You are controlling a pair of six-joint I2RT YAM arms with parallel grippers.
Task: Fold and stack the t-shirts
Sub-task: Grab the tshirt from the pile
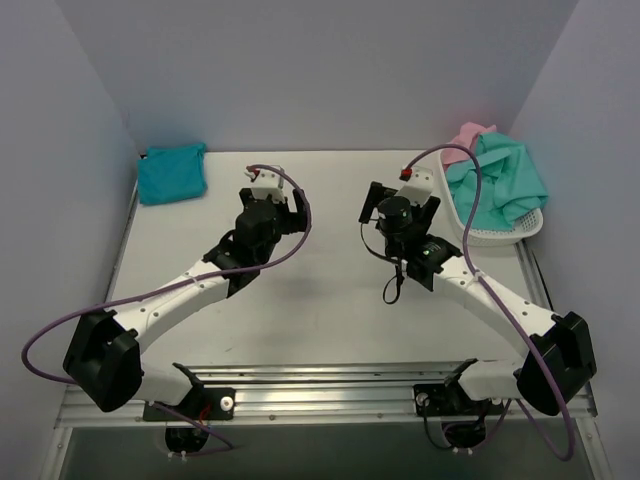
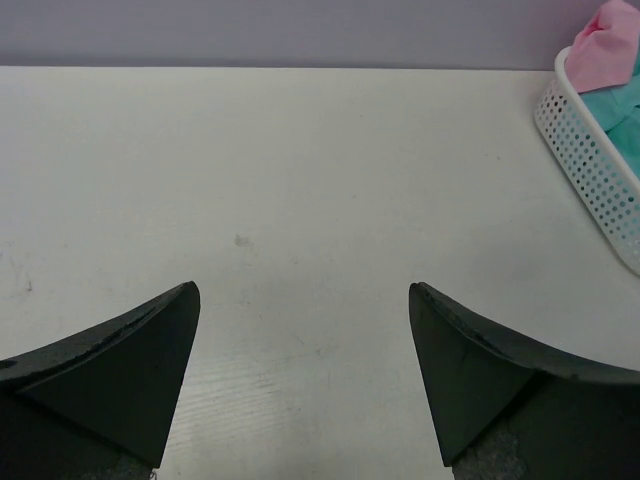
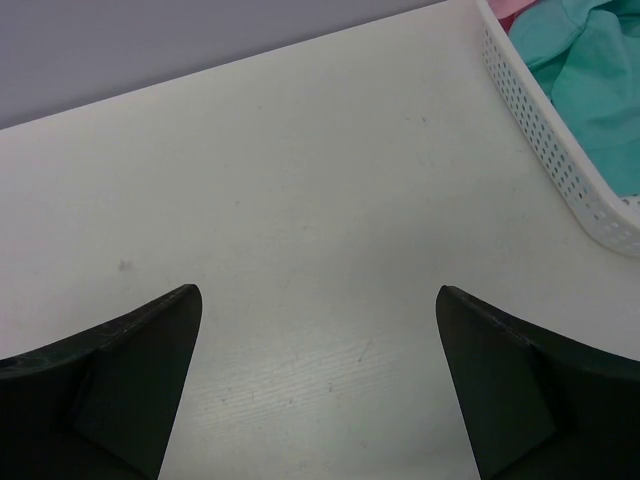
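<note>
Left claw [image 2: 302, 286] and right claw [image 3: 317, 289] both spread, empty. Green shirt [image 3: 590, 70] to right claw's right looks floppy, I'd pinch a fold.

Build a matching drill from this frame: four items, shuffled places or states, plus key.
1. turquoise-blue t-shirt
2. sea-green t-shirt
3. pink t-shirt
4. left gripper

A. open, above the bare table
B. heaped on top in the basket
C. alone at the table's far left corner
D. peeking out at the basket's far end

Pairs: 1-C, 2-B, 3-D, 4-A
</note>
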